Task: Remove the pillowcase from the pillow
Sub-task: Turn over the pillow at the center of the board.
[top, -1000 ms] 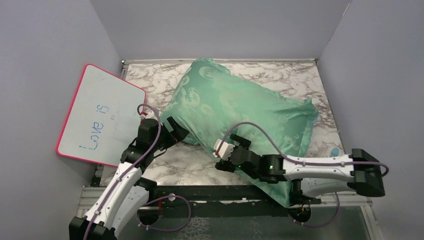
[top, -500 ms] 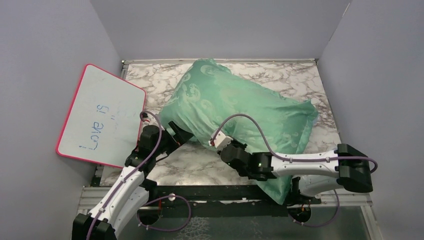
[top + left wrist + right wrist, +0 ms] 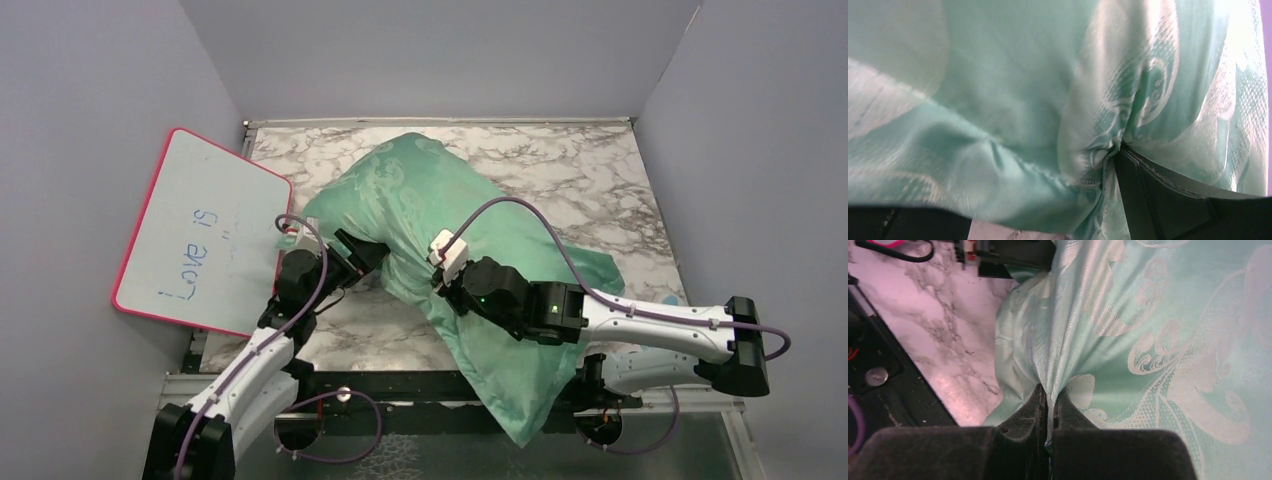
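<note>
Right fingers [image 3: 1018,435] pinch pillowcase, left fingers [image 3: 1158,200] open around it; long axis far-left to near-right.

Boxed in on three sides by plain, matte, pale lavender-grey panels: back wall [image 3: 440,55], left wall [image 3: 90,120], right wall [image 3: 760,150]. Underfoot of it all, a glossy tabletop [image 3: 600,170] in white marble pattern with grey veining, running up to the foot of the back wall. Propped tilted against the left wall at the tabletop's left edge, a pink-framed whiteboard [image 3: 200,235]; blue handwriting "Love is" on it, fainter marks beside, unreadable. Along the near edge, a black rail [image 3: 400,385]. Nearer than that, a greyish surface [image 3: 680,450], detail unclear. Lit softly and evenly; shadows faint.
</note>
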You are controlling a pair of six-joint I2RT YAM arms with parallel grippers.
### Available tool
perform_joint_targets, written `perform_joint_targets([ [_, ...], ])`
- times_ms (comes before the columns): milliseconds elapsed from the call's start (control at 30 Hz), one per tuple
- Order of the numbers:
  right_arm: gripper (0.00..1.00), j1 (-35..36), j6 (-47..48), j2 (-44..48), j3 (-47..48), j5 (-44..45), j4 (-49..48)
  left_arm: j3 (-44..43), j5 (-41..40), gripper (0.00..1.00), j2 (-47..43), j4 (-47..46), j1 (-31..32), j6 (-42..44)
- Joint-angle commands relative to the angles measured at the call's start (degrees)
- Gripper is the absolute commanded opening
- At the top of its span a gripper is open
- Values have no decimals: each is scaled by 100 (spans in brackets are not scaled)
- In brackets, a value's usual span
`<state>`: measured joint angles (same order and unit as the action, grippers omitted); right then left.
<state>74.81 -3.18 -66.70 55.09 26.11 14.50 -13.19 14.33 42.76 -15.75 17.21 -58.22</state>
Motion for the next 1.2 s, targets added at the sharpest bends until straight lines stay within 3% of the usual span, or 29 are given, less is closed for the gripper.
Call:
perform_joint_targets([
  [0, 1, 96, -404, 152, 347, -1328, -313, -476, -246, 98, 574, -1036, -16, 735],
  [33, 1, 96, -417, 164, 351, -1365, -299, -602, -56, 92, 692, -1208, -16, 773],
  [200, 1, 93, -496, 243, 333, -1148, -285, -1098, 585, 17, 859, -1298, -15, 890],
  [267, 1, 70, -531, 281, 352, -979, -246, -1210, 541, 0, 662, -1070, -16, 896],
  [367, 1, -101, -661, 359, 526, -1012, -98, -1698, 383, 0, 284, -229, -14, 1165],
  [467, 1, -462, -721, 452, 743, -1614, -51, -2567, -141, 0, 44, 1077, -7, 1796],
  [567, 1, -1067, -846, 424, 1054, -2751, -37, -3519, -618, 0, 71, 2021, -7, 2293],
  [667, 1, -1972, -982, 77, 1598, -4591, 198, -4561, -772, 0, 422, 2832, -7, 2445],
  [767, 2, -2431, -966, -495, 2614, -5013, 1096, -5385, -890, 0, 812, 3533, -7, 2404],
  [833, 15, -2552, -797, -766, 3054, -4665, 1574, -5716, -844, 0, 1025, 3659, -7, 2388],
  [933, 50, -2669, -743, -970, 3313, -3745, 1986, -6042, -789, 0, 1410, 3788, -7, 2380],
  [1033, 62, -2664, -749, -932, 3635, -3102, 2508, -6250, -708, 0, 1732, 3844, -6, 2384],
  [1167, 87, -2669, -456, -154, 3461, -3566, 2152, -6353, -774, 0, 1983, 3905, -5, 2411],
])
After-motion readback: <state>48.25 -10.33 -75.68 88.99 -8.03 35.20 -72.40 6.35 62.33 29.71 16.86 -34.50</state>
